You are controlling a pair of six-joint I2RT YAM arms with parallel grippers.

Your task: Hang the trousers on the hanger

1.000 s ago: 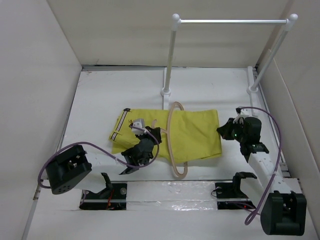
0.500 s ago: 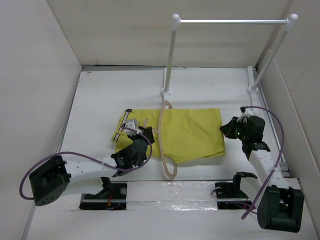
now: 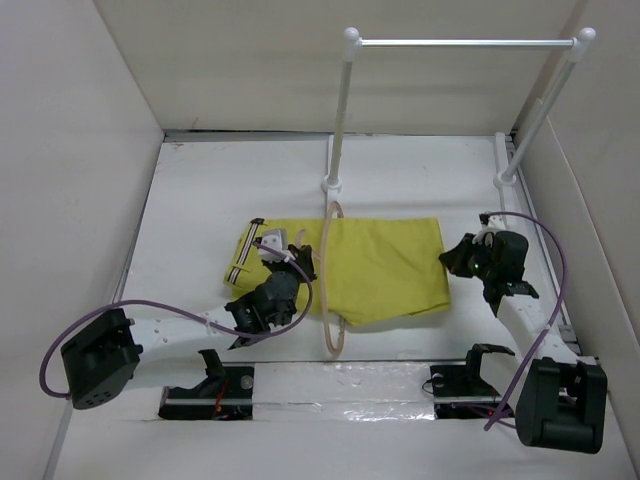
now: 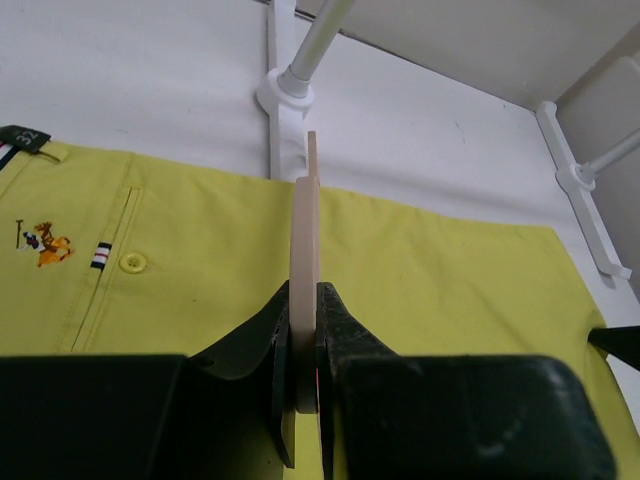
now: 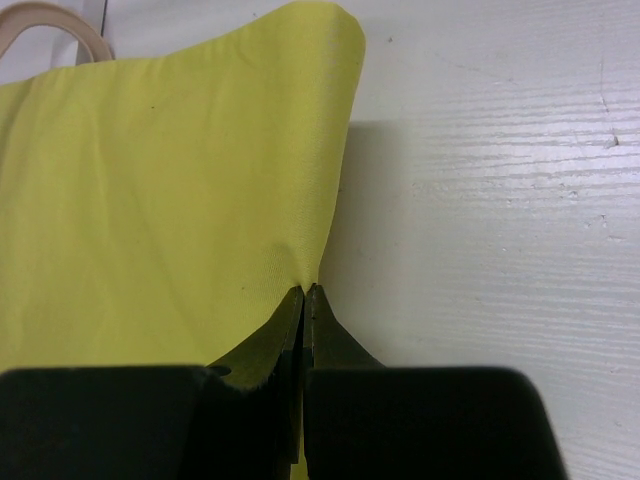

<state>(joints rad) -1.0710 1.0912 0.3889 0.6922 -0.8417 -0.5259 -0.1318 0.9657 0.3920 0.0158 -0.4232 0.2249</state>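
Yellow-green trousers (image 3: 385, 265) are over the white table (image 3: 200, 190), near its middle, their leg end held up off it by the right gripper. The striped waistband (image 3: 238, 262) is at the left and the leg ends point right. A button (image 4: 132, 262) and a small embroidered mark (image 4: 45, 240) show near the waistband in the left wrist view.

The hanger (image 3: 323, 290) stands on edge across the trousers, running from beside the base of the white rail stand (image 3: 460, 42) toward the near edge of the table. Its lower end reaches past the cloth's near edge. Whether any cloth passes through its loop cannot be told.

The left gripper (image 3: 303, 262) sits over the waistband end. Its jaws are clamped tight on the hanger's thin beige wood, which rises straight up between them in the wrist view (image 4: 305, 250).

The right gripper (image 3: 447, 258) is at the right edge of the trousers. Its fingers are pressed together with no gap, pinching the cloth's edge, which puckers at the tips (image 5: 305, 290). In that view a curve of the hanger (image 5: 60, 25) shows at the top left, beyond the yellow cloth (image 5: 150, 200).
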